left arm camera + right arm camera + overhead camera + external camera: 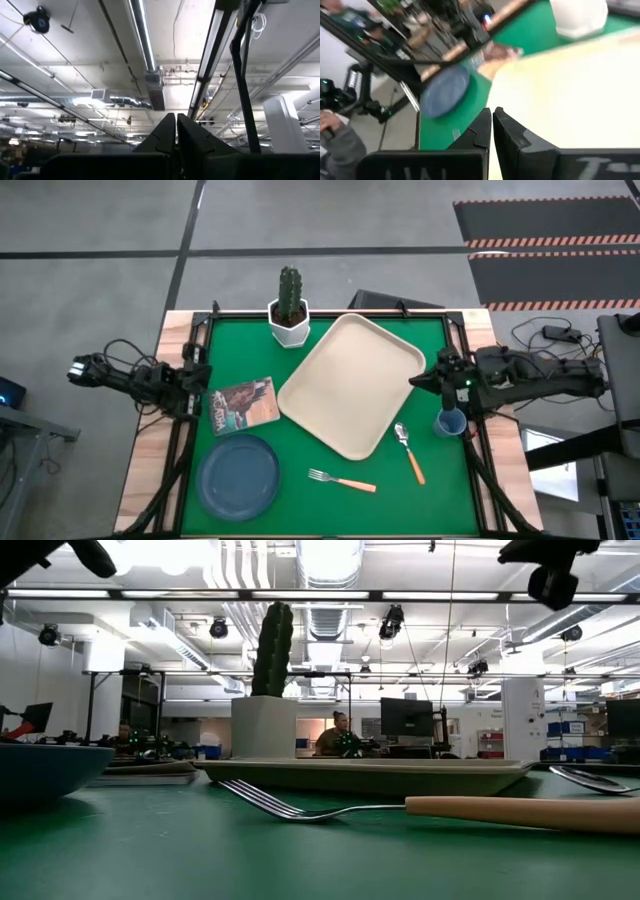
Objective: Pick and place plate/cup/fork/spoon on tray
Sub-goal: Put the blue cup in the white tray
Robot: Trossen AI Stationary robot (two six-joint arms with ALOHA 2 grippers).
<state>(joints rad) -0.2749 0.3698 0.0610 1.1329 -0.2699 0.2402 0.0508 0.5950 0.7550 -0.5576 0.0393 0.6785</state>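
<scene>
The cream tray (350, 385) lies slantwise mid-table. The slate-blue plate (238, 477) rests flat at the near left and also shows in the right wrist view (445, 90). The fork (342, 479) lies near the front edge, close in the low view (400, 808). The spoon (409, 451) lies beside the tray's near corner. The blue cup (449, 423) stands upright at the right edge. My right gripper (420, 380) is shut and empty by the tray's right corner, just beyond the cup. My left gripper (198, 378) is shut and empty at the left edge, pointing up at the ceiling (176, 125).
A cactus in a white pot (289, 310) stands at the far edge beside the tray's far corner. A picture card (245, 405) lies between the plate and the tray. Black rails run along the table's left and right edges. A person sits in the room beyond the table (338, 735).
</scene>
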